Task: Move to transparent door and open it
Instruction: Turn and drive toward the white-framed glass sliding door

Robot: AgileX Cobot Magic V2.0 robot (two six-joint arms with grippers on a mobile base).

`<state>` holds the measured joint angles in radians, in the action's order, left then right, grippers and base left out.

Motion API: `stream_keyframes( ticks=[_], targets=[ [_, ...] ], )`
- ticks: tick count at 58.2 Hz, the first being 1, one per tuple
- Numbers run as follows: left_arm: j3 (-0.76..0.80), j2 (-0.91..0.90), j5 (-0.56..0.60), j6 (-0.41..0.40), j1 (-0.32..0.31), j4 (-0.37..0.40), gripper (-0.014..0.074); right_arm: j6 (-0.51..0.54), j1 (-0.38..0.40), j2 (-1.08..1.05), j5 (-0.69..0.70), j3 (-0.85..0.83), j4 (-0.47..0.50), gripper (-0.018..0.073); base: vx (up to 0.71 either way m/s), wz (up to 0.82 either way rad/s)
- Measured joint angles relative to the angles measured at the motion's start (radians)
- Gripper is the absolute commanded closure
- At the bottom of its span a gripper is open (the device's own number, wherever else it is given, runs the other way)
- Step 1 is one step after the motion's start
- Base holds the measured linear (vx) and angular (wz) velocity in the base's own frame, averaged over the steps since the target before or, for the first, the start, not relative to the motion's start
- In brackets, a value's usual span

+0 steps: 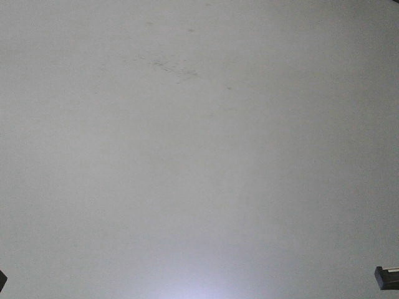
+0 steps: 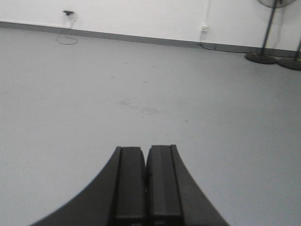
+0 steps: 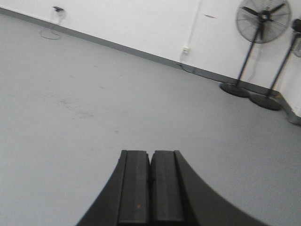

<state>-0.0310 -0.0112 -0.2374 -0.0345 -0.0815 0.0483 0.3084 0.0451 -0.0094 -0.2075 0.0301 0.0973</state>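
Nearest lens: L fingers (image 2: 130,183) pressed together, holding nothing; R fingers (image 3: 134,188) same. Mid: bare grey floor (image 2: 70,94), faint scuffs. Far: white wall (image 3: 141,23), socket (image 3: 186,49), two pedestal fans (image 3: 261,19) at right. Transparent door: not in any view. Step, prob.: turn/drive base till door shows; arms tucked, steer clear of fan bases.

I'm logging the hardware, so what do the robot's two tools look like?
Both the left tool and right tool are matte black: two flat, rectangular fingers each, with outer sides flaring in a curve toward the base. No cables show.
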Motion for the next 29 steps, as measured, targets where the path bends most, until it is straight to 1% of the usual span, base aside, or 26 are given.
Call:
stream_keyframes(
  ticks=[29],
  targets=[
    [0.0, 0.0, 0.0, 0.0, 0.0, 0.0, 0.0603, 0.0, 0.0, 0.0, 0.0, 0.0, 0.0, 0.0565, 0.33, 0.45]
  ],
)
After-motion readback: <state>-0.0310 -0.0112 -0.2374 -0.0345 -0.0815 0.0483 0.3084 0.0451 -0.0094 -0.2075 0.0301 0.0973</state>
